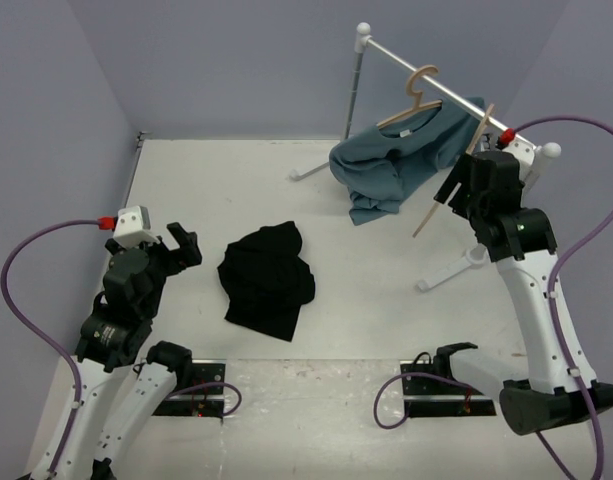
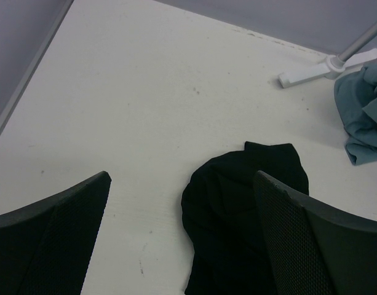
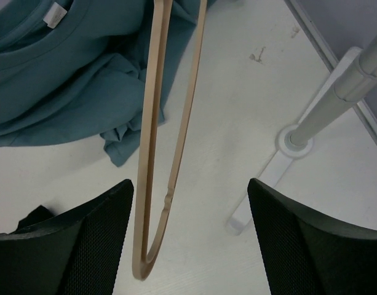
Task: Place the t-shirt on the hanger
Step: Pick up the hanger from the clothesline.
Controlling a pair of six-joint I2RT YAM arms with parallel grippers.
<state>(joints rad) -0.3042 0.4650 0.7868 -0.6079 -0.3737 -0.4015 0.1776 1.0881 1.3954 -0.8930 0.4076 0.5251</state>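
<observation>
Tabletop bears t-shirt beyond left fingers; hanger hangs between right fingers.

i see bare table all round the black t-shirt, so my left gripper has an open way to it. the right side is tight: the hanger hangs between the spread fingers of my right gripper, with the teal shirt, the rack's rail and its foot close by.

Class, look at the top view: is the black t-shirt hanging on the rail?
No, the t-shirt lies crumpled on the table, apart from the rail.
</observation>
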